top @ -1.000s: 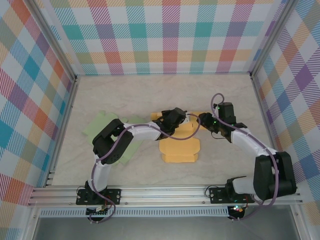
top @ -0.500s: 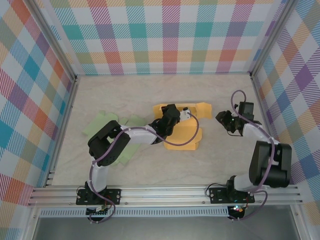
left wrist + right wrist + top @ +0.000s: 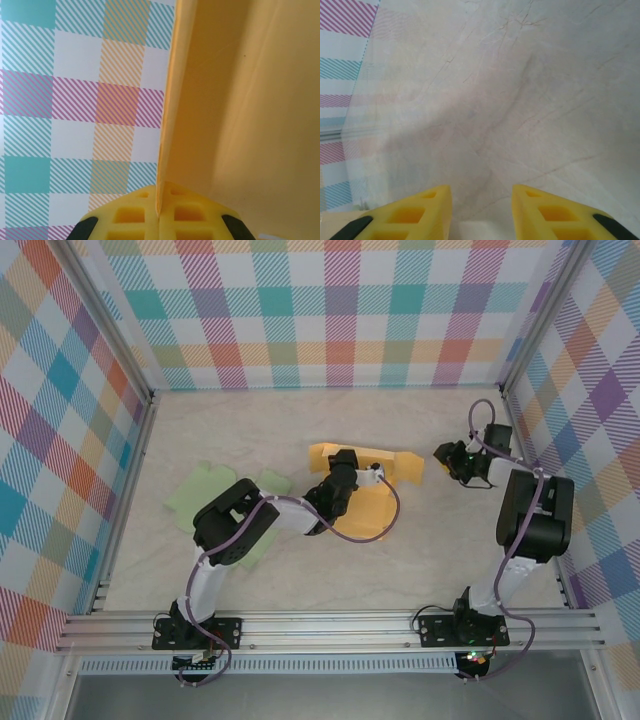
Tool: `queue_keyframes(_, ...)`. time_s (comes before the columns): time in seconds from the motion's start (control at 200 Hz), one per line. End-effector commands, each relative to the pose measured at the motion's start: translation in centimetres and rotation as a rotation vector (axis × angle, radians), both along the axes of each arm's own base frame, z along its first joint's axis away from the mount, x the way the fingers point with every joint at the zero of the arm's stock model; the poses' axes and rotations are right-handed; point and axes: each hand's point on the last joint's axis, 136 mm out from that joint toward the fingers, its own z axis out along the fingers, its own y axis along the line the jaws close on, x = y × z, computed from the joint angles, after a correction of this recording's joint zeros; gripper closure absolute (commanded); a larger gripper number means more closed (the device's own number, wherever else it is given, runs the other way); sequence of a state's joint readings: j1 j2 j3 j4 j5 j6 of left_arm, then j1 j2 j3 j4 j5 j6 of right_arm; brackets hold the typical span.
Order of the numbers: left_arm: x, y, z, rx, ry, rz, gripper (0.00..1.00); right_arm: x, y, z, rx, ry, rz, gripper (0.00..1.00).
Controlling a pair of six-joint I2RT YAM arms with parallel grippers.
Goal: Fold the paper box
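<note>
Left hand (image 3: 160,212) pinches an edge of the yellow paper box (image 3: 250,100); right hand (image 3: 481,207) part spread, empty. We judge it light, floppy: grip near creases.

Parted right pincer (image 3: 481,194) over marbled table (image 3: 510,90)

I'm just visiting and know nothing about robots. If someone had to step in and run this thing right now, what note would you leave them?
Left gripper: shut, pinching an edge of the orange paper box at mid-table.
Right gripper: open and empty, over bare table to the right of the box.
Green paper: lying flat at the left.
Done: box gripped; one panel looks lifted.
Left: nearly all the folding, as it has no box shape yet.
</note>
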State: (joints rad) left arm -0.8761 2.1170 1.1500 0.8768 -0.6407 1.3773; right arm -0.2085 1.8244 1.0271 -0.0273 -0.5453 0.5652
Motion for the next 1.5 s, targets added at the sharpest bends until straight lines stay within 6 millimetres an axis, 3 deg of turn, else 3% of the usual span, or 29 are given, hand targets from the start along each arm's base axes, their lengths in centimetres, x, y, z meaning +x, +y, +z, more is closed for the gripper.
queue_keyframes(0.0, 0.0, -0.2, 1.8, -0.050, -0.061, -0.007, 1.00, 0.7, 1.7, 0.4, 0.065, -0.038, 0.069, 0.63)
queue_keyframes(0.23, 0.1, -0.3, 1.5, -0.063, -0.110, -0.005, 1.00, 0.6, 4.1, -0.8, 0.072, -0.037, 0.129, 0.63)
queue_keyframes(0.485, 0.7, -0.5, 1.1, -0.055, -0.139, -0.009, 1.00, 0.7, 6.0, -0.4, 0.045, -0.066, 0.188, 0.63)
queue_keyframes(0.755, 1.4, -0.1, 0.9, -0.064, -0.153, -0.001, 1.00, -1.3, 6.0, -1.1, -0.003, -0.061, 0.162, 0.63)
queue_keyframes(1.06, 1.5, -0.2, 0.2, -0.062, -0.172, -0.011, 1.00, -3.2, 7.6, -0.4, -0.038, -0.099, 0.204, 0.62)
queue_keyframes(1.495, 0.6, 0.4, -1.5, -0.035, -0.180, -0.062, 1.00, -5.3, 8.4, -0.9, -0.115, -0.092, 0.237, 0.58)
